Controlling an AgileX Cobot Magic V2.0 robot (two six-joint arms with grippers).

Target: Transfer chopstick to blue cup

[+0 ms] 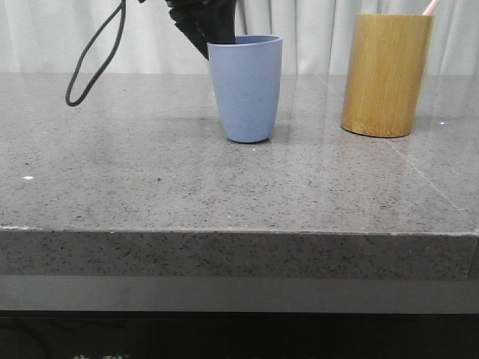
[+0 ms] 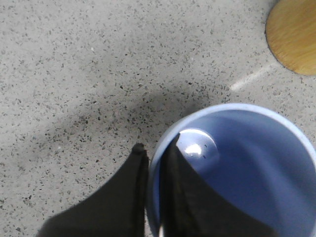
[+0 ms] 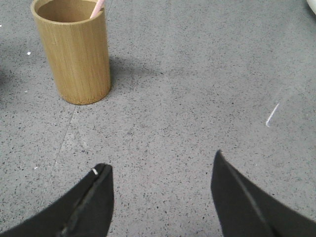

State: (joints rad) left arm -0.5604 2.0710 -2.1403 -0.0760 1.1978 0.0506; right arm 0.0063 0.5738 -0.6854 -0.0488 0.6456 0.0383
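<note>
1. The left gripper [image 2: 154, 163], a black claw, is straddling the rim of the smooth pale blue-grey tumbler [image 1: 245, 88]: one finger outside the wall, one inside, nearly closed, the wall pinched between them. It is holding nothing else. The risk, in my judgement: lifting or twisting from here could tip or drag the blue cup across the speckled grey stone table [image 1: 150, 187].
2. To the right of the blue cup, well apart, the tall yellow-brown bamboo cylinder [image 1: 386, 73] is standing upright. The thin pale pink chopstick [image 1: 429, 7] is poking out above its rim, still inside, not yet transferred.
3. The right gripper [image 3: 163, 197] is hovering above bare table near the bamboo cylinder, fingers spread wide, gripping and touching nothing. A poor grasp could knock the cylinder over.
</note>
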